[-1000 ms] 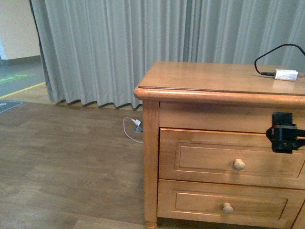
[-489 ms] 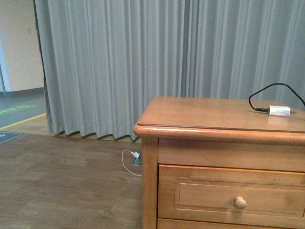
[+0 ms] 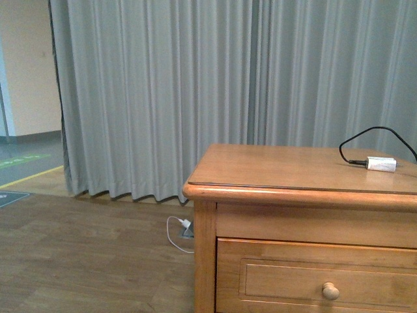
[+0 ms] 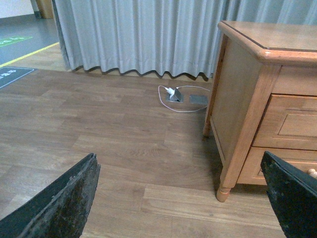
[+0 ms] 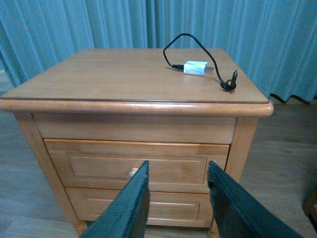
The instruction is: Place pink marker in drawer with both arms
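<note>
Pink marker is showing in none of my views, so I am not able to say where it is lying. I am judging from the task alone that it will be light, stiff and slick, best pinched across the middle of its barrel. My right gripper (image 5: pixel 176 198) is hanging with fingers narrowly apart, empty, facing the honey-coloured wooden drawer (image 5: pixel 136 166) with its round knob (image 5: pixel 132 172), which is closed. My left gripper (image 4: pixel 183 198) is spreading wide, empty, beside the wooden cabinet (image 4: pixel 247 99). On that cabinet's top a small white charger (image 5: pixel 196 68) is lying.
</note>
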